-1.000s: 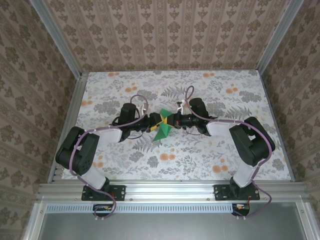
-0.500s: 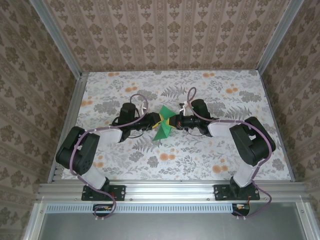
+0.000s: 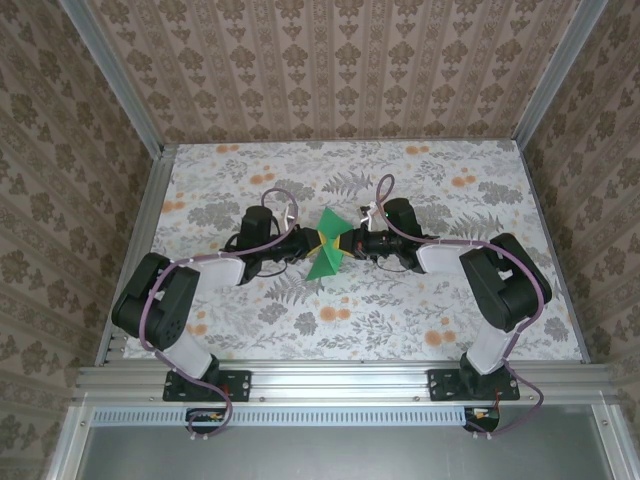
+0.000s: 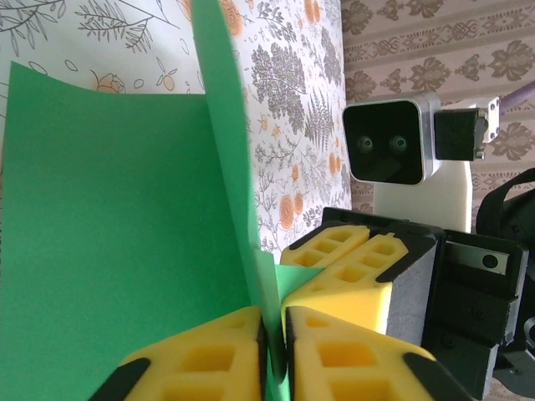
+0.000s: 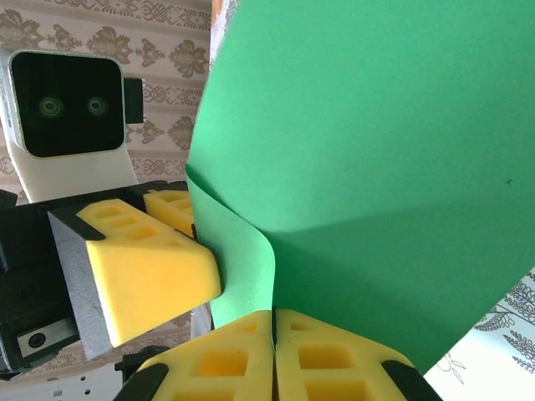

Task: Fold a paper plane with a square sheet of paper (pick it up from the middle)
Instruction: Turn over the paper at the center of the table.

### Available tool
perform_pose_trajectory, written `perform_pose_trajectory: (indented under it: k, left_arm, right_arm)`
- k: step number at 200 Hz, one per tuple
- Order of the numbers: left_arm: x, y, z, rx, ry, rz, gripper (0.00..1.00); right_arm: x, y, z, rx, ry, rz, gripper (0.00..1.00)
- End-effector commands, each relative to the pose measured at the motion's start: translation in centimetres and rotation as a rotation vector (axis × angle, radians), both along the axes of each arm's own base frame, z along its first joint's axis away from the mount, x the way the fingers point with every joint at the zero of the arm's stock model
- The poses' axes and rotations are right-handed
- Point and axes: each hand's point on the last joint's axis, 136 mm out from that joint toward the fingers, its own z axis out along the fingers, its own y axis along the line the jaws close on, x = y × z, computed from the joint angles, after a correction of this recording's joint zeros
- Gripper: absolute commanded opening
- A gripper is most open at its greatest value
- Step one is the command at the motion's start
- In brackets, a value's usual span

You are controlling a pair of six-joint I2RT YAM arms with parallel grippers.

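Paper plane: bright green, plain and unprinted, with a darker green shade beside the fold in the right wrist view.

Desk: white ground printed with grey ferns and leaves and scattered orange blossoms.

Walls: tan and beige wallpaper, vertical stripes alternating with columns of damask medallions.

Left tool: yellow grid-moulded pads, black at the corners.

Right tool: the same yellow pads with black corners.

Left arm and right arm: black joints, white link sections.

Cables: mauve.

Frame rail: silver metal.

Wrist camera housing: white shell, black face.
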Motion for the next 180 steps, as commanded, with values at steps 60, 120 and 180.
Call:
perform_pose_trajectory:
  k: [60,120,180]
  left_arm:
    - [-0.2,1.1,0.8,0.131,-0.089,-0.028,0.07]
    - [-0.6,6.5,4.3,0.618,-0.313,-0.048,0.09]
    - [1.6,11.4,5.9,1.382,-0.502,-0.039,0.11]
  right_arm:
    - [0.4,-4.3,1.6,-0.165,-0.084,-0.109,0.43]
    - [0.1,-11.9,3.6,-0.522,-0.248,-0.332,0.71]
    - [-0.5,-15.9,4.1,-0.617,-0.283,-0.503,0.77]
